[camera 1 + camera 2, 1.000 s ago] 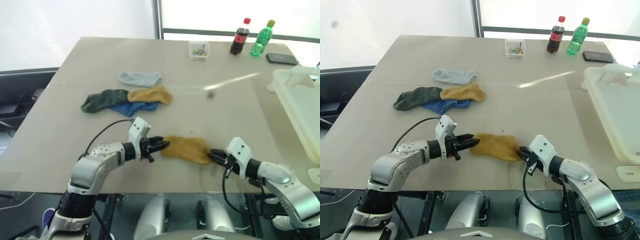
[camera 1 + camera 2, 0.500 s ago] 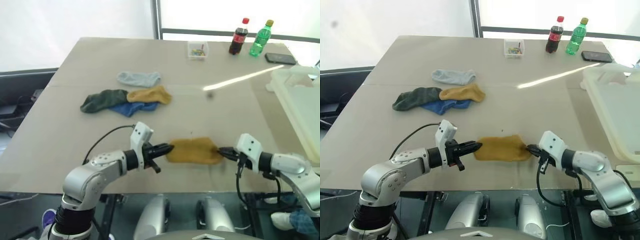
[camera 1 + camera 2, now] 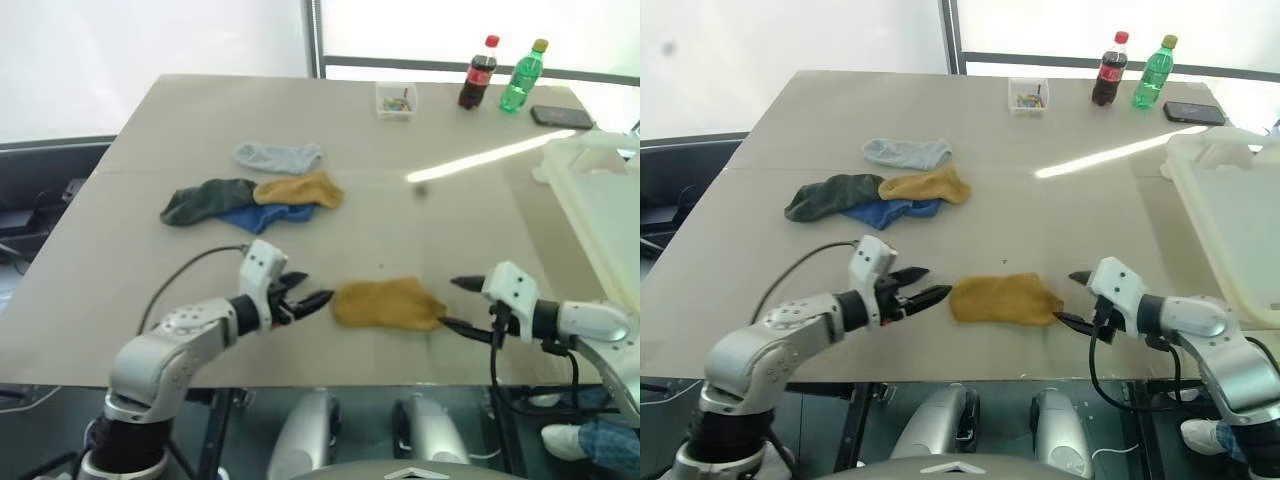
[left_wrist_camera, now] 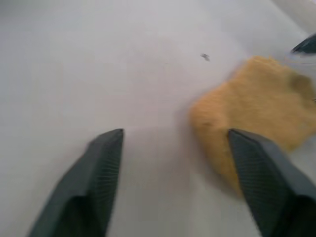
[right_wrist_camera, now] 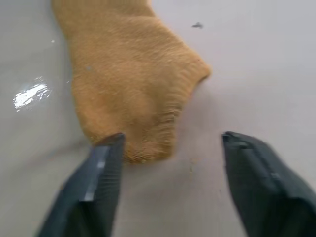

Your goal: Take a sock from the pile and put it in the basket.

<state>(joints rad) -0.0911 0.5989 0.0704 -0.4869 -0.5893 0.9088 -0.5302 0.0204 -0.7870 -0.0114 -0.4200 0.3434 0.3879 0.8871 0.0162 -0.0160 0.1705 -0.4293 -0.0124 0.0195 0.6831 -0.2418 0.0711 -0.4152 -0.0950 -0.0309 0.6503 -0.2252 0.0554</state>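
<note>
The mustard-yellow sock lies flat on the table near its front edge, free of both grippers. My left gripper is open just left of it, its tips a short gap from the sock's edge. On the other side my right gripper stands open at the cuff end, one finger close beside the knit. The pile of grey, dark green, blue and mustard socks lies farther back on the left. The white basket stands at the table's right edge.
At the far edge stand a small clear box, a cola bottle, a green bottle and a dark phone. The table's front edge runs just below both grippers.
Both grippers were shut on the sock's two ends, stretching it between them; both have now opened and drawn outward, and the sock lies loose on the table.
</note>
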